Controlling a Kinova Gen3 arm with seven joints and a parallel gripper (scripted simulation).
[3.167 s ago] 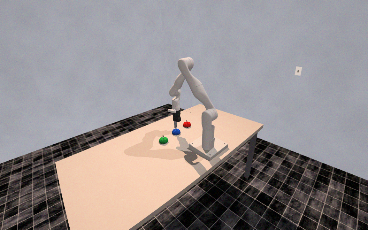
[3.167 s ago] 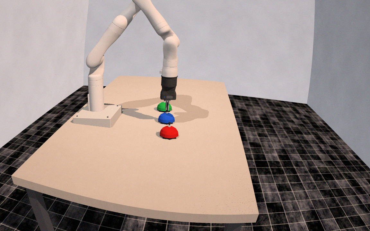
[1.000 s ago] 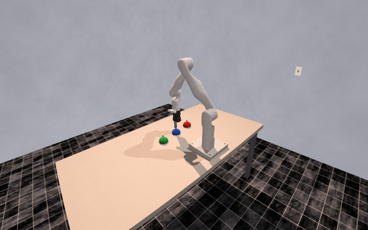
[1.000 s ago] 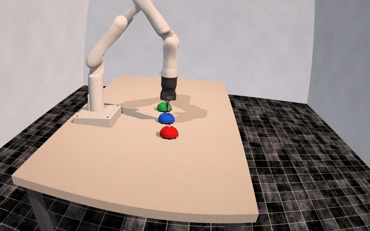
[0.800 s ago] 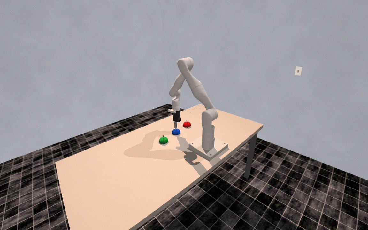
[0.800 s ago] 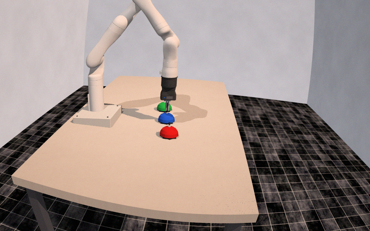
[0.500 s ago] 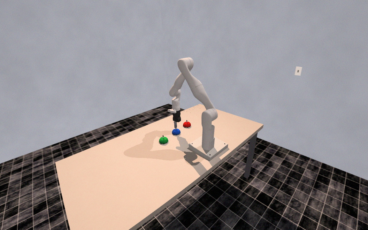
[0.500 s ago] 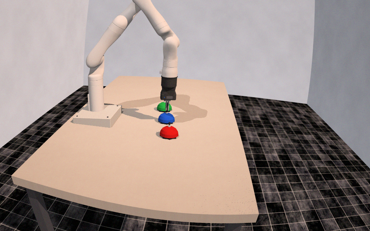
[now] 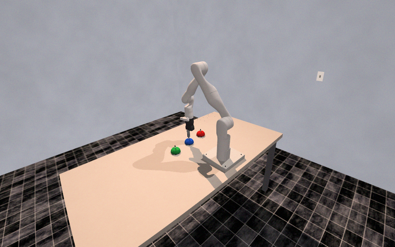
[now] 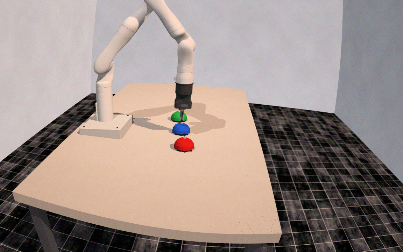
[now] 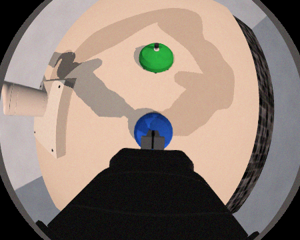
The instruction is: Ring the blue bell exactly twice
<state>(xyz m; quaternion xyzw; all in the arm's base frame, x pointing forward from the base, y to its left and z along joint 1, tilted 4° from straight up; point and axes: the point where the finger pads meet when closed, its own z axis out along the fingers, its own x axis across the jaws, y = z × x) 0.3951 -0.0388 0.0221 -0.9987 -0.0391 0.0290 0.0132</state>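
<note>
The blue bell (image 9: 188, 141) sits on the table between the green bell (image 9: 175, 150) and the red bell (image 9: 200, 133). My gripper (image 9: 188, 135) points straight down over the blue bell, fingers shut and empty. In the exterior view the fingertips (image 10: 181, 120) reach the top of the blue bell (image 10: 181, 128), and its button is hidden under them. In the wrist view the shut fingertips (image 11: 153, 140) cover the middle of the blue dome (image 11: 153, 129); I cannot tell how far down the button is.
The green bell (image 10: 178, 116) and the red bell (image 10: 183, 144) stand close on either side, each with its black button up. The arm's base plate (image 10: 106, 126) is beside the row. The green bell also shows in the wrist view (image 11: 155, 57).
</note>
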